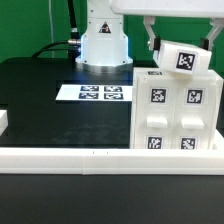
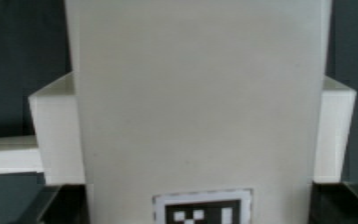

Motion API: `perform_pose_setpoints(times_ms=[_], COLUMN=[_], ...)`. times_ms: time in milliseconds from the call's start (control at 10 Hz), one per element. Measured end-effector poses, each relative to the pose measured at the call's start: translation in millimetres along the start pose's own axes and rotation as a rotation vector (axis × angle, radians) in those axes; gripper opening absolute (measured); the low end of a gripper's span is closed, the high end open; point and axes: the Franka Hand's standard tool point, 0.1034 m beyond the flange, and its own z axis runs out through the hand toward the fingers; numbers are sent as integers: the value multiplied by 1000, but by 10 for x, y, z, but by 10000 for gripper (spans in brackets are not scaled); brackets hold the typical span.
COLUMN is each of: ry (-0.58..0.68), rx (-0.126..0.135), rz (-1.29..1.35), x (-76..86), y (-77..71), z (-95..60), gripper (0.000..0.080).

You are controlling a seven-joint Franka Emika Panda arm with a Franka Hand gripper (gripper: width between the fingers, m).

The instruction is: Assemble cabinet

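The cabinet (image 1: pixel 175 112) is a white boxy body with tagged square face panels. It stands at the exterior view's right, against a long low white rail (image 1: pixel 100 155). My gripper (image 1: pixel 182 47) is just above the cabinet's top, shut on a white tagged panel (image 1: pixel 186 62) that it holds tilted there. In the wrist view the panel (image 2: pixel 194 100) fills the middle, with its tag near my gripper (image 2: pixel 197 206). Dark fingers (image 2: pixel 30 205) show at both sides of it. The cabinet (image 2: pixel 51 118) shows behind the panel.
The marker board (image 1: pixel 100 93) lies flat on the black table mid-scene. The arm's white base (image 1: pixel 103 45) stands behind it. A small white piece (image 1: pixel 3 121) sits at the exterior view's left edge. Green backdrop behind.
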Motion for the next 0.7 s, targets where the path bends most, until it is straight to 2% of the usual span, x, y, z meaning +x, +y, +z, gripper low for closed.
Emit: perform_pose_setpoints(times_ms=[100, 200, 400, 600, 700], ry=[-2, 4, 23, 35, 36], rx=[6, 25, 38, 68, 72], rz=[81, 187, 325, 469, 543], x=[-2, 6, 35, 70, 67], y=[-7, -17, -18, -26, -46], z=[1, 6, 11, 14, 15], gripper=[558, 558, 558, 558, 558])
